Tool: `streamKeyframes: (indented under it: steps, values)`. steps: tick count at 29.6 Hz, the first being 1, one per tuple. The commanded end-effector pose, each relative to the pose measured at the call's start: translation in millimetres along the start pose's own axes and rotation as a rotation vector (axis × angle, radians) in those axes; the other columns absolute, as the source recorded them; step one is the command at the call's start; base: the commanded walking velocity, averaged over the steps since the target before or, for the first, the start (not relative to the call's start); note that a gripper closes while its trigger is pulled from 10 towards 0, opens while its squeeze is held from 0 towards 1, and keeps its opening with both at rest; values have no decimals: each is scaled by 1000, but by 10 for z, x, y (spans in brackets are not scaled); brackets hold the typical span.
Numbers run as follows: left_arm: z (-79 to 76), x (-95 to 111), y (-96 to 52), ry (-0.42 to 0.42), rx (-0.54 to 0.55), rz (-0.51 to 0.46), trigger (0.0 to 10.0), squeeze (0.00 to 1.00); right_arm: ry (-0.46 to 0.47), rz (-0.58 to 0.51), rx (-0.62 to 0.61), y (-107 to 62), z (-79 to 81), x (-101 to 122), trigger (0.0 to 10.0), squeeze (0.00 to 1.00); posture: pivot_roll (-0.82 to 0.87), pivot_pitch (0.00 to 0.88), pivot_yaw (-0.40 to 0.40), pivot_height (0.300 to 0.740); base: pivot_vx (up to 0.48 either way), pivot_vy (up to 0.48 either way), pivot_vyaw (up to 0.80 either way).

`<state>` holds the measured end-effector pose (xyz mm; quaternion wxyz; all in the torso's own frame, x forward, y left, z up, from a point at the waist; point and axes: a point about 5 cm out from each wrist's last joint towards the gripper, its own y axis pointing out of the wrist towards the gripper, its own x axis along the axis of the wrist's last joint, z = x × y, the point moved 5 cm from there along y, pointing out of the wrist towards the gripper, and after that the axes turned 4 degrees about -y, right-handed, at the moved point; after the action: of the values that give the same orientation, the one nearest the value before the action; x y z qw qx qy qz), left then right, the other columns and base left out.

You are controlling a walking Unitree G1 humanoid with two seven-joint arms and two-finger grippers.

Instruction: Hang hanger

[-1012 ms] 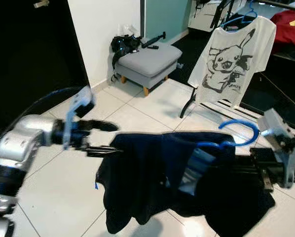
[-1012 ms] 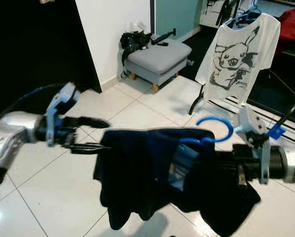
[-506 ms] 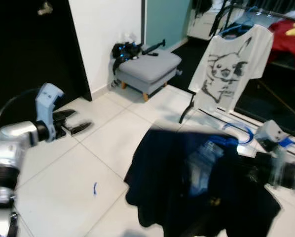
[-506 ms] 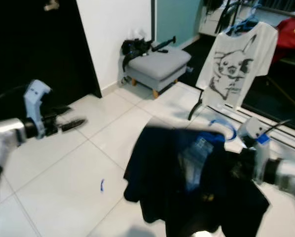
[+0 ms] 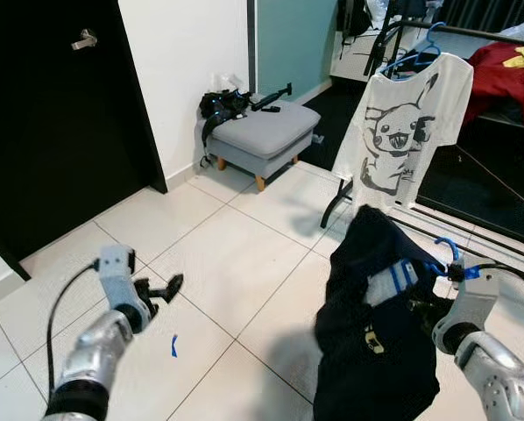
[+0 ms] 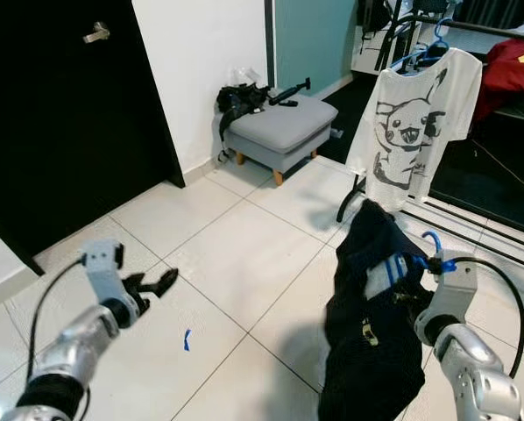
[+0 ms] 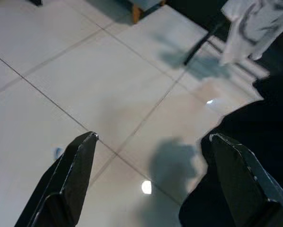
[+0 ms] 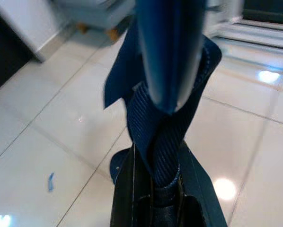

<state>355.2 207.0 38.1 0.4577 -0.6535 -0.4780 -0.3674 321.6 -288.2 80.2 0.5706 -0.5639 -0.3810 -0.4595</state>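
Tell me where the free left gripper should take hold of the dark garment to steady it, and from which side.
Grip the upper edge of the dark garment, near its top fold, coming from the robot's left. It hangs limp from the blue hanger at the right gripper, so the lower cloth would likely just swing. The left gripper is open, low on that side, apart from it.

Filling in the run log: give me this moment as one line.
right hand: shut on blue hanger, dark shirt hanging | left hand: open, free | rack: ahead
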Motion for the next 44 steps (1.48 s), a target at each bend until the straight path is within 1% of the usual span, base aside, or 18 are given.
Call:
streamKeyframes:
  steps: [1,2,5,8,11,14,20,29,37,44]
  values:
    - [-66,-30,11,1,16,-16,10000,0,-5,-12,-64,-3,-113,-11,10000,0,2,98,12,740,0,0,-800]
    - [-75,-33,9,-14,21,-23,10000,0,-7,-13,-70,5,-112,-7,10000,0,1,98,12,740,0,0,-800]
    - [-90,-60,-9,-23,27,-27,10000,0,-7,-15,-76,13,-109,5,10000,0,0,97,9,740,0,0,-800]
    - [-149,-101,-21,-23,16,-37,10000,0,-23,-26,-94,21,-124,21,10000,0,-18,101,9,740,0,0,-800]
    - [-167,-96,-19,-21,11,-46,10000,0,-24,-35,-102,19,-135,33,10000,0,-20,101,8,740,0,0,-800]
    - [-177,-50,6,-20,8,-65,10000,0,-45,-59,-119,21,-159,70,10000,0,-25,99,8,740,0,0,0]
    - [-155,17,21,-20,26,-89,10000,0,-39,-77,-126,32,-157,117,10000,0,-32,95,-2,740,307,0,0]
    - [-178,1,-2,-10,20,-95,10000,0,-54,-96,-127,48,-132,182,10000,0,-33,104,-13,740,342,0,0]
    - [-222,32,29,-5,4,-103,10000,0,-61,-114,-139,43,-154,242,10000,0,-36,109,-12,740,350,0,0]
    - [-233,51,30,5,-5,-104,10000,0,-54,-119,-144,46,-161,275,10000,0,-33,116,-6,740,351,0,-800]
